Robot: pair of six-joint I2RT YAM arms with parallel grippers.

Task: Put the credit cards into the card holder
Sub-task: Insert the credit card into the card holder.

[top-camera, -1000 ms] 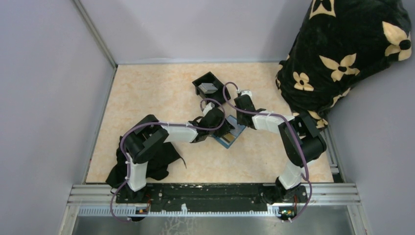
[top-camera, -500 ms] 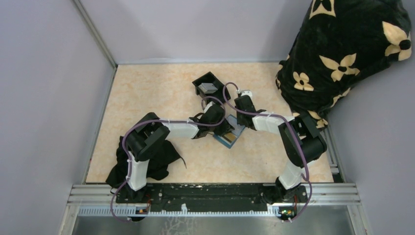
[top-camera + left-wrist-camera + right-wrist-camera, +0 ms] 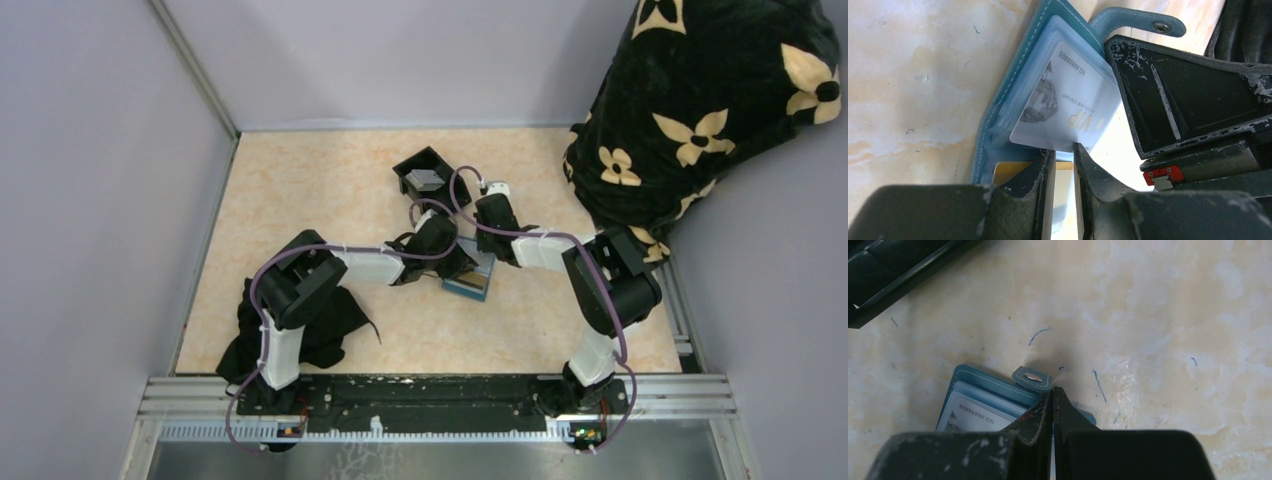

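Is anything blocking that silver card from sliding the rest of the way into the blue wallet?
Nothing visible does. The silver card lies partly inside a clear sleeve of the card holder, with the left gripper at its outer edge. The right gripper, shut, rests on the holder beside the card, not across its path.

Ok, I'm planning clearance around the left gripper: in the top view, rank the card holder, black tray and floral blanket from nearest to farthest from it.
1. Card holder, right at the left gripper, mid-table.
2. Black tray, behind it, toward the back wall.
3. Floral blanket, far back-right corner.
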